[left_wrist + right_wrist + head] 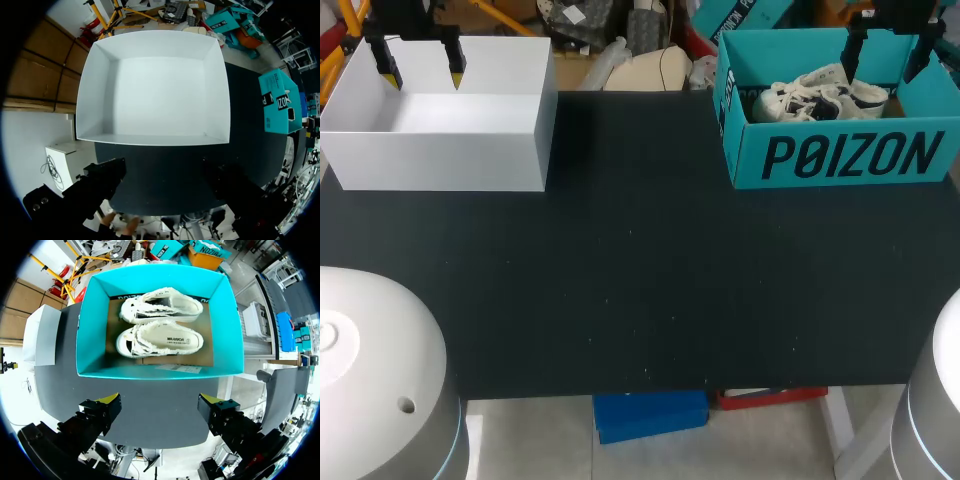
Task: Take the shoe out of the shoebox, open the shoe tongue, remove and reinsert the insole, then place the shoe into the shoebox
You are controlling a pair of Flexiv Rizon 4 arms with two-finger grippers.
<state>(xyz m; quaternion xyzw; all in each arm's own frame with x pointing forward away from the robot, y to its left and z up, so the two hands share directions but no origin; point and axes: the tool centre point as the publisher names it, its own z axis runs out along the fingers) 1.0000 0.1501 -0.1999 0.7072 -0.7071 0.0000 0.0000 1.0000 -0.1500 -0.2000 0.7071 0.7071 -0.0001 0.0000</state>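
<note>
A white canvas shoe (pixel 160 340) lies opening-up on the floor of the teal shoebox (pixel 90 330), beside its twin (pixel 162 307), both toes pointing at the same shoebox wall. The right gripper (pixel 160 402) hangs above the shoebox, jaws spread wide and holding nothing. The left gripper (pixel 420 70), equally released and empty, hangs far across the table (pixel 640 300) from the shoebox, by a white box (pixel 440 150). The shoe looks light, its upper soft (frayed canvas would fold under a pinch) and its rubber sole stiffer. The firmest hold is probably across the heel collar, or one sidewall pinched down near the sole's edge.
</note>
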